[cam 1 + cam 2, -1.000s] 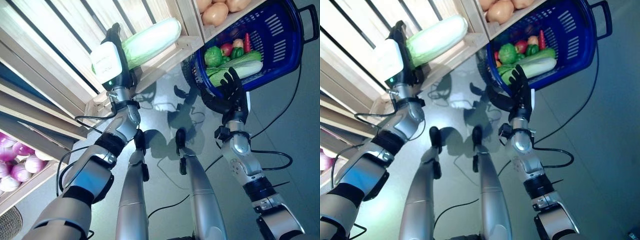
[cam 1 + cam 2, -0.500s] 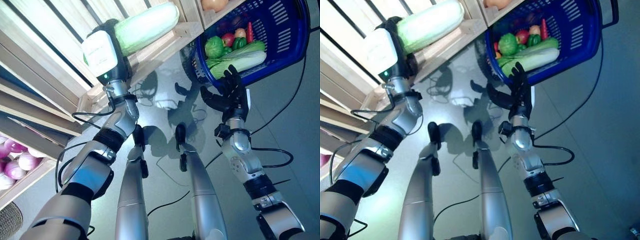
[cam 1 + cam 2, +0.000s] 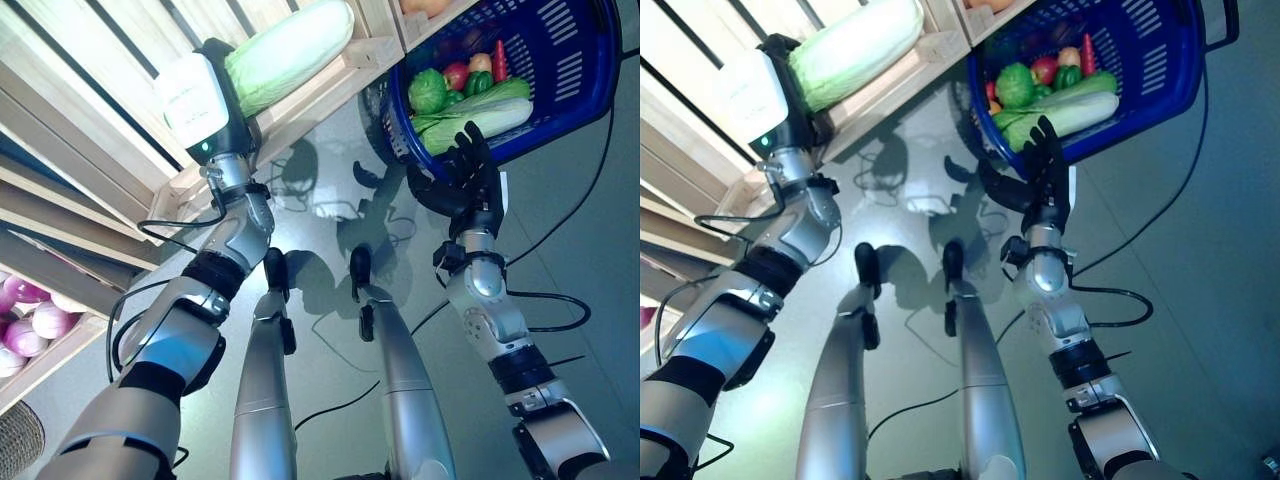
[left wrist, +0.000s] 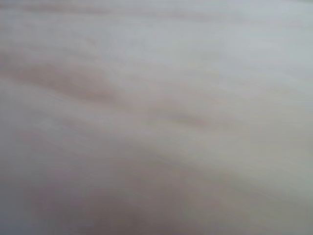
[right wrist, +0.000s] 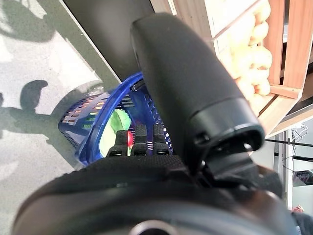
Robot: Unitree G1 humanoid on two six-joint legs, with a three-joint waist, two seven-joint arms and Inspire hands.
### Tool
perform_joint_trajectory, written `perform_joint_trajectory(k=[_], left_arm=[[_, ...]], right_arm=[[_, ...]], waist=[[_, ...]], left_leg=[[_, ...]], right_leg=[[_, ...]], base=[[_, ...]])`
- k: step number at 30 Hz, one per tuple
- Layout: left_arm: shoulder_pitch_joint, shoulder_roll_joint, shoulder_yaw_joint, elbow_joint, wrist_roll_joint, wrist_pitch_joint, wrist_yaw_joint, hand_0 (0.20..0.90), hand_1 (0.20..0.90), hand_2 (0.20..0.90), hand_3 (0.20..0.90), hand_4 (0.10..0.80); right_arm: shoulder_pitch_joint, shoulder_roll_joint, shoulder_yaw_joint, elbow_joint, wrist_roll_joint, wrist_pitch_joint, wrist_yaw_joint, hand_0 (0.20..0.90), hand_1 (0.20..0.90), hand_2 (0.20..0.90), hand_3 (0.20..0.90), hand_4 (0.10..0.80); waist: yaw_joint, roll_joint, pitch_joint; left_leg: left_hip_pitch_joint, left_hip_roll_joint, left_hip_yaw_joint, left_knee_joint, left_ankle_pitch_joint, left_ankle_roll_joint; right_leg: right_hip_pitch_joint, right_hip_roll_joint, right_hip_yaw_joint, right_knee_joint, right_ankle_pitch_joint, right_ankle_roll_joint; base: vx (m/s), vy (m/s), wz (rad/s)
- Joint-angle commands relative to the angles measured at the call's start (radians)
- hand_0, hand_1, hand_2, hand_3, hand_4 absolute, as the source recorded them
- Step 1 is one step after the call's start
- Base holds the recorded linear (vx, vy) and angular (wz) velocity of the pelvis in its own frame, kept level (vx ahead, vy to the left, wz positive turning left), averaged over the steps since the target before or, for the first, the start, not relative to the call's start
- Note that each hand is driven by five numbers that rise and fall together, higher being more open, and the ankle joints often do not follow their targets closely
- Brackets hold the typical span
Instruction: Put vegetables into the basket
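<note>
A long pale-green cabbage (image 3: 290,48) lies on the edge of a wooden shelf (image 3: 330,95). My left hand (image 3: 228,120) is raised against the cabbage's near end, its back toward the head camera and its fingers hidden. The left wrist view shows only pale wood from very close. The blue plastic basket (image 3: 570,70) sits at the upper right and holds a green pepper (image 3: 427,92), a tomato, a red chilli and a long white-green vegetable (image 3: 480,115). My right hand (image 3: 468,180) is open just below the basket's rim, fingers (image 5: 137,142) straight and holding nothing.
Slatted wooden crates fill the upper left. Potatoes (image 5: 244,49) lie in a crate beside the basket. Purple onions (image 3: 35,320) sit in a lower crate at the left. A woven basket (image 3: 15,440) shows at the lower left corner.
The head camera has shifted a little. My left hand stays at the cabbage's near end. My right hand has come slightly closer to the basket's rim, still open.
</note>
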Motion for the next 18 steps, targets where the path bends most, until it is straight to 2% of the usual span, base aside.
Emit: perform_joint_trajectory(k=[1, 4, 5, 8, 12, 13, 16, 18], left_arm=[[0.001, -0.002, 0.047, 0.066, 0.004, -0.077, 0.031, 0.300, 0.300, 0.300, 0.300, 0.400], [0.025, -0.005, 0.060, 0.044, 0.010, -0.164, 0.031, 0.300, 0.300, 0.300, 0.300, 0.400], [0.026, -0.005, 0.060, 0.044, 0.010, -0.164, 0.031, 0.300, 0.300, 0.300, 0.300, 0.400], [0.062, -0.012, 0.080, 0.010, 0.016, -0.230, 0.036, 0.300, 0.300, 0.300, 0.300, 0.400], [0.155, -0.005, 0.115, -0.055, 0.016, -0.334, 0.041, 0.300, 0.300, 0.300, 0.300, 0.400], [0.164, -0.005, 0.119, -0.060, 0.020, -0.340, 0.040, 0.300, 0.300, 0.300, 0.300, 0.400], [0.245, 0.030, 0.139, -0.147, 0.053, -0.405, 0.031, 0.300, 0.300, 0.300, 0.300, 0.400], [0.286, 0.040, 0.151, -0.194, 0.015, -0.437, 0.018, 0.300, 0.300, 0.300, 0.300, 0.400]], right_arm=[[0.006, -0.041, -0.060, -0.109, -0.008, -0.101, 0.000, 0.900, 0.900, 0.900, 0.900, 0.800], [0.018, -0.028, -0.060, -0.114, -0.010, -0.126, 0.013, 0.900, 0.900, 0.900, 0.900, 0.800], [0.018, -0.028, -0.060, -0.114, -0.010, -0.126, 0.013, 0.900, 0.900, 0.900, 0.900, 0.800], [0.037, -0.013, -0.060, -0.129, -0.020, -0.151, 0.014, 0.900, 0.900, 0.900, 0.900, 0.800], [0.088, 0.011, -0.066, -0.156, -0.024, -0.162, 0.038, 0.900, 0.900, 0.900, 0.900, 0.800], [0.093, 0.013, -0.067, -0.158, -0.025, -0.160, 0.041, 0.900, 0.900, 0.900, 0.900, 0.800], [0.148, 0.009, -0.070, -0.179, -0.012, -0.154, 0.079, 0.900, 0.900, 0.900, 0.900, 0.800], [0.179, 0.006, -0.075, -0.186, 0.013, -0.154, 0.120, 0.900, 0.900, 0.900, 0.900, 0.800]], waist=[[-0.012, 0.023, 0.017], [-0.008, 0.026, 0.017], [-0.008, 0.026, 0.017], [-0.006, 0.032, 0.017], [0.002, 0.048, 0.017], [0.003, 0.049, 0.017], [0.012, 0.064, 0.017], [0.018, 0.076, 0.017]], left_leg=[[-0.002, -0.009, -0.066, 0.044, -0.053, -0.053], [0.042, -0.006, -0.061, 0.033, -0.058, -0.053], [0.043, -0.006, -0.061, 0.032, -0.057, -0.053], [0.099, -0.009, -0.052, 0.003, -0.056, -0.051], [0.208, -0.015, -0.039, -0.024, -0.064, -0.048], [0.218, -0.016, -0.038, -0.028, -0.065, -0.047], [0.312, -0.017, -0.022, -0.063, -0.067, -0.045], [0.357, -0.022, -0.019, -0.080, -0.067, -0.040]], right_leg=[[0.072, 0.030, -0.075, -0.065, 0.075, -0.014], [0.108, 0.030, -0.081, -0.067, 0.063, -0.012], [0.109, 0.030, -0.081, -0.067, 0.064, -0.012], [0.161, 0.038, -0.079, -0.091, 0.057, -0.012], [0.270, 0.040, -0.079, -0.117, 0.043, -0.011], [0.280, 0.039, -0.079, -0.120, 0.042, -0.011], [0.379, 0.030, -0.084, -0.158, 0.036, -0.013], [0.422, 0.029, -0.083, -0.167, 0.028, -0.014]], base=[[-0.056, -0.011, 0.00], [-0.060, -0.014, 0.00], [-0.059, -0.015, -0.01], [-0.063, 0.001, -0.01], [-0.065, 0.017, -0.04], [-0.038, 0.022, -0.02], [-0.054, 0.042, -0.06], [-0.040, 0.042, -0.05]])
